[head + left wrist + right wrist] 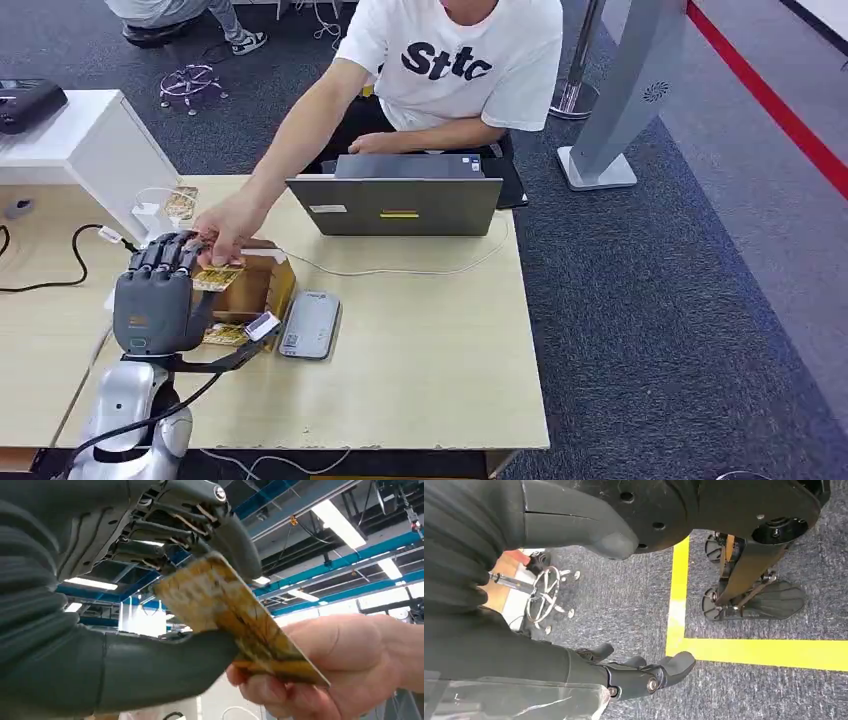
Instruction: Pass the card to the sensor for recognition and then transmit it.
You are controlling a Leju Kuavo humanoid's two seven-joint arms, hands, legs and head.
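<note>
My left hand (155, 295) is raised over the left part of the wooden table (430, 370). It pinches a yellow patterned card (217, 278) between thumb and fingers. The left wrist view shows the card (235, 615) close up, with my left hand (125, 570) on one end and a person's hand (350, 665) gripping the other end. That person's hand (230, 230) reaches across the table from behind the laptop. The grey card sensor (310, 325) lies flat on the table just right of my left hand. My right hand (639, 672) hangs beside my body over the carpet, fingers apart, holding nothing.
An open cardboard box (262, 285) stands under the card, with another yellow card (225, 335) by its front. A grey laptop (395, 205) sits at the table's far edge before the seated person. A white cabinet (90, 140) and black cables (60, 270) lie at the left.
</note>
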